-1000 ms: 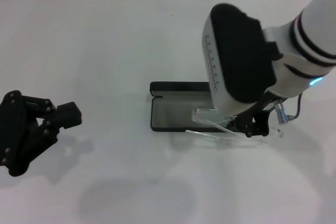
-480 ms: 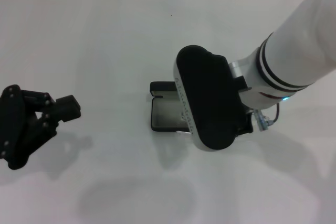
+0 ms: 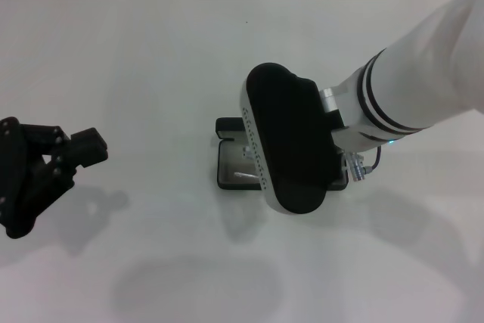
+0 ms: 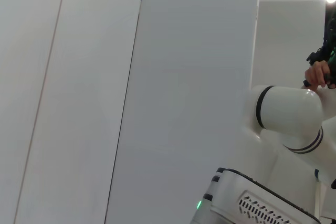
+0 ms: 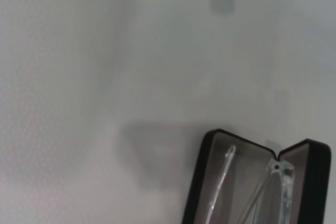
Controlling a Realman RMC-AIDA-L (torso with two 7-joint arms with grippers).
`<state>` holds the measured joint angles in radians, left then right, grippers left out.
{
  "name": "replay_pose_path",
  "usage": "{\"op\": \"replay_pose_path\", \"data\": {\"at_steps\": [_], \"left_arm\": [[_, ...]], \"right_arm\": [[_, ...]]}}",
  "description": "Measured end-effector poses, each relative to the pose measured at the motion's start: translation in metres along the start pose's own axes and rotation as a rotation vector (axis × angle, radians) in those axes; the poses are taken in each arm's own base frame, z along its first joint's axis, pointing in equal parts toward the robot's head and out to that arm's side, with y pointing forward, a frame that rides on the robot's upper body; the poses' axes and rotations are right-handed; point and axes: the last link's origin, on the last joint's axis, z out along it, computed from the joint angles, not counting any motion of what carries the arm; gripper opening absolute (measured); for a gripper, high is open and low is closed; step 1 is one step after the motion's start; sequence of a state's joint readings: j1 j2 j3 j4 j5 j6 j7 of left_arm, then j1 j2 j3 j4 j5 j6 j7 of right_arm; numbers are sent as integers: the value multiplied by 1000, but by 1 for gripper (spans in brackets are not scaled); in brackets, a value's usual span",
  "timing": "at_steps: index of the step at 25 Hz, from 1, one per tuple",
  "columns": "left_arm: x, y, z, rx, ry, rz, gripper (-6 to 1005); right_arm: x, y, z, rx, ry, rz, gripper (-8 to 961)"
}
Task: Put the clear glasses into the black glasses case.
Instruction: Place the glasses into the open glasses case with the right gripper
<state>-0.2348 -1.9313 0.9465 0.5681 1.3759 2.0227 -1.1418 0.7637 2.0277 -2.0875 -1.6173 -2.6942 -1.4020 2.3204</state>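
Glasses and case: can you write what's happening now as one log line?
clear glasses: arms inside open black glasses case | right tool: above case, hidden | left tool: idle at table's left

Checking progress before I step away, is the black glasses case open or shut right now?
Open: the black glasses case shows its grey lining, with the clear glasses inside.

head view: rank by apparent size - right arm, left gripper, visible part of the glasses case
1. Right arm: largest by far, though it is nearest the camera, which inflates it.
2. Left gripper, parked at the table's left.
3. Black glasses case: smallest, since the arm covers most of it.
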Motion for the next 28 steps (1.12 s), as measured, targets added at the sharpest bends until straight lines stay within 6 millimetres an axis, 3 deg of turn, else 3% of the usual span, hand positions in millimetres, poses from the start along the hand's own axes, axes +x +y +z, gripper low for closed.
{"op": "replay_pose_path", "data": {"at_steps": [9,28], "left_arm": [[-1,0,1,-3,2,-4,50],[-4,4,1,3,8,-17,51]], "right_arm": [[6,-1,8,19,28,19,130],[0,1,19,56,11,-16,136]]}}
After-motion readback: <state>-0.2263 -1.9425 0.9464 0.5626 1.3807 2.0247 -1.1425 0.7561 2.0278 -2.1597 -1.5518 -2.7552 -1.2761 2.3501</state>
